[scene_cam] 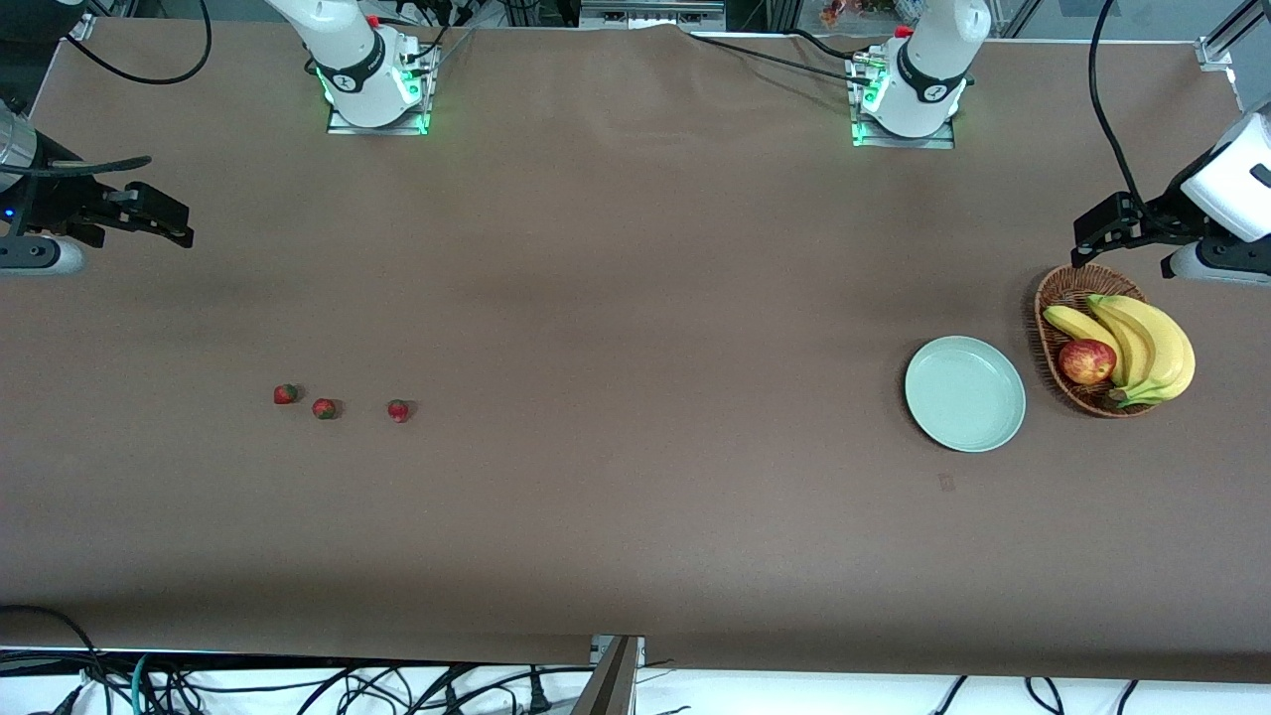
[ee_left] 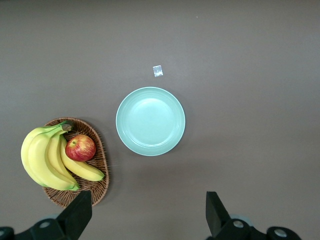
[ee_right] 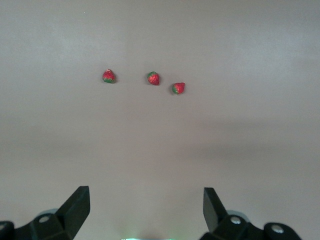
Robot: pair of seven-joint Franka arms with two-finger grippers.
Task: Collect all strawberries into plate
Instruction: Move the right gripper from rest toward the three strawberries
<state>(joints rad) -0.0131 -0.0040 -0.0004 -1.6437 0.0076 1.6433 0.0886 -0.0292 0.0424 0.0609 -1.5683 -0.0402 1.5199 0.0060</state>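
We see the plate (scene_cam: pixel 964 393) lying bare on the brown table (scene_cam: pixel 635 298) toward the left arm's end, with nothing in it. Just beside it, apart from its rim, sits a wicker basket (scene_cam: pixel 1055 303) holding a bunch of bananas (scene_cam: pixel 1142 348) and an apple (scene_cam: pixel 1086 361). The three strawberries (scene_cam: pixel 325 408) lie in a loose row on the table toward the right arm's end, well apart from the plate.

The left gripper (scene_cam: pixel 1092 235) hangs over the table by the basket, its fingers spread wide and holding nothing. The right gripper (scene_cam: pixel 164 220) hangs over the table's opposite end, fingers likewise spread and empty.

The left wrist view gives us the plate (ee_left: pixel 150 121), basket (ee_left: pixel 98 165) and a small pale scrap (ee_left: pixel 158 71) on the table near the plate, but no berries. The right wrist view gives us only the strawberries (ee_right: pixel 153 78), each showing its green top.
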